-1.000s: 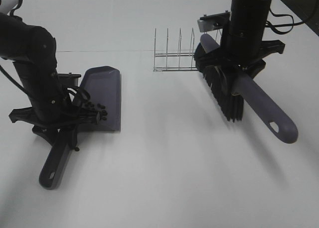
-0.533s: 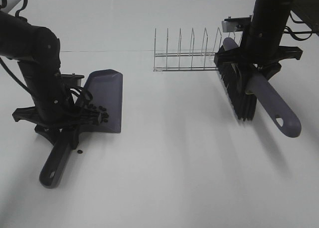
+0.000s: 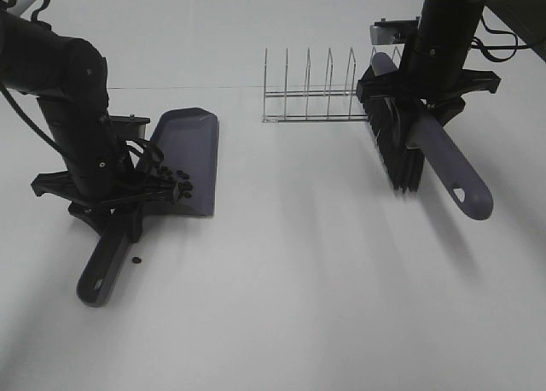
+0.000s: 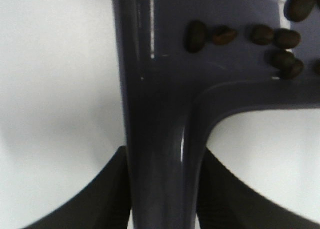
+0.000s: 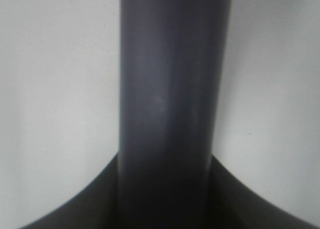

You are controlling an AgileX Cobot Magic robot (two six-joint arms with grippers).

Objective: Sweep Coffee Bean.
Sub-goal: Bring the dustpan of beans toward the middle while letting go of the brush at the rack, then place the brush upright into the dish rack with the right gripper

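A purple-grey dustpan (image 3: pixel 192 148) lies on the white table at the left, with my left gripper (image 3: pixel 115 210) shut on its handle (image 4: pixel 160 139). Several coffee beans (image 3: pixel 177 184) sit at the handle end of the pan, close up as beans (image 4: pixel 225 35) in the left wrist view. One stray bean (image 3: pixel 136 259) lies on the table beside the handle. At the right, my right gripper (image 3: pixel 424 118) is shut on the brush handle (image 5: pixel 170 89) and holds the brush (image 3: pixel 397 156) above the table, with its bristles pointing down and left.
A wire rack (image 3: pixel 311 92) stands at the back centre, just left of the brush. The brush's handle end (image 3: pixel 467 196) sticks out toward the front right. The rest is bare white tabletop (image 3: pixel 299 280).
The right arm moved the brush slightly back, with the rack's right end still hidden behind it. The left arm shifted the dustpan slightly right and back. One bean now lies on the table by the handle.
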